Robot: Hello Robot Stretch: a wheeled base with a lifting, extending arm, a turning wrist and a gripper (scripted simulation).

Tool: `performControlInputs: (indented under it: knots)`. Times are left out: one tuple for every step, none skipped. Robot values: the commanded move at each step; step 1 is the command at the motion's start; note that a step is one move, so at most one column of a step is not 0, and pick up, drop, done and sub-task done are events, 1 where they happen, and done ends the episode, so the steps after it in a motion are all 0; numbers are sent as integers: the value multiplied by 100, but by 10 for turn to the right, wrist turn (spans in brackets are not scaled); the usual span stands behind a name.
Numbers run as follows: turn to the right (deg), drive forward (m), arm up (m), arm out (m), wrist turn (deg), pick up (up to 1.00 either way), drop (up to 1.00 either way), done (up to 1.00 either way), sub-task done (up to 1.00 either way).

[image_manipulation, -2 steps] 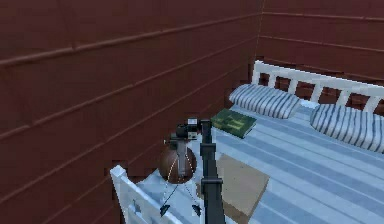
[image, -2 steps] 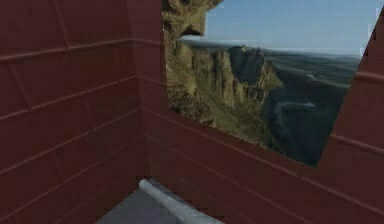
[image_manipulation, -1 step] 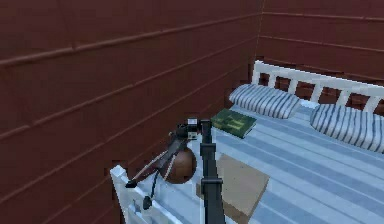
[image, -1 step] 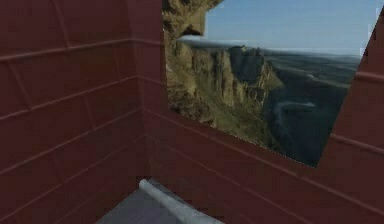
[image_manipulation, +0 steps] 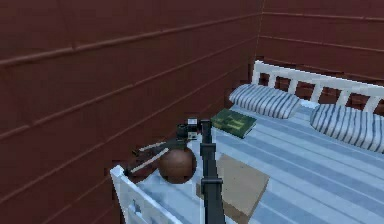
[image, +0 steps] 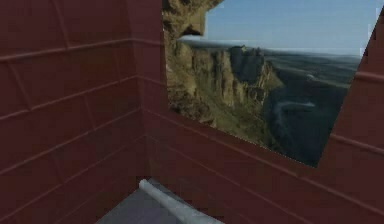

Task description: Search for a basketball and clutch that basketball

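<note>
In the arm side view a dark orange-brown ball, which fits a basketball, sits at the foot end of a bed, just by the white rail. My arm rises from the bottom edge. The gripper points left at its far end, and its thin fingers reach out past the ball toward the wall. The ball lies right against the gripper's dark body. I cannot tell whether the gripper holds anything, because the ball shows against the bed and the rail.
The bed has striped bedding, two striped pillows, a green book and a tan box. Dark red panelled walls close in. In the forward view a window shows cliffs, with a pale grey edge below it.
</note>
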Motion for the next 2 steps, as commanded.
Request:
performControlInputs:
  knots:
    - [0, 0, 0, 0, 450, 0, 0, 0, 0]
    - [0, 0, 0, 0, 300, 0, 0, 0, 0]
